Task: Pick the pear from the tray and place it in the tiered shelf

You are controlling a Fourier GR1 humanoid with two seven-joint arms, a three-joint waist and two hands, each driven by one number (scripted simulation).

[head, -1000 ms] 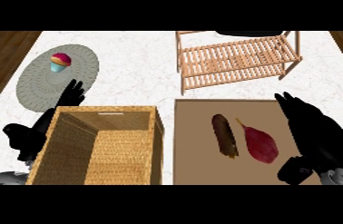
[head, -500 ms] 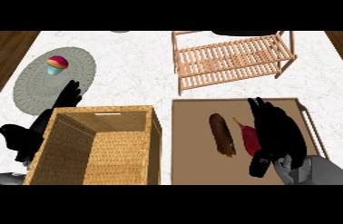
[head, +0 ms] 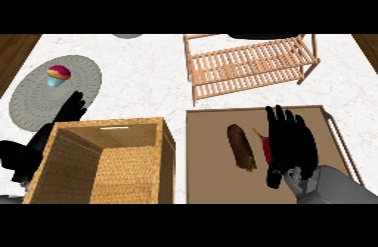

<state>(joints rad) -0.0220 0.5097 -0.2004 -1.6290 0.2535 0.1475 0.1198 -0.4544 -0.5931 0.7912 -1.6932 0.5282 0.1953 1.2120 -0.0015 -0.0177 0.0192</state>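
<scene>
On the brown tray (head: 211, 182) at the right lies a dark red pear (head: 264, 143), of which only a thin sliver and the stem show. My right hand (head: 292, 144) lies flat over it, open, with its fingers pointing away from me. I cannot tell whether the hand touches the pear. The wooden tiered shelf (head: 251, 66) stands just beyond the tray at the upper right, with nothing on its slats. My left hand (head: 60, 120) rests open at the left, behind the far left corner of the basket.
A long brown vegetable (head: 241, 147) lies on the tray just left of my right hand. A tall wicker basket (head: 103, 163) stands left of the tray. A grey round mat (head: 35, 98) at the far left holds a cupcake (head: 58, 75).
My right hand has moved left from the tray's right edge to lie over the pear, which showed whole before. The left hand has stayed in place.
</scene>
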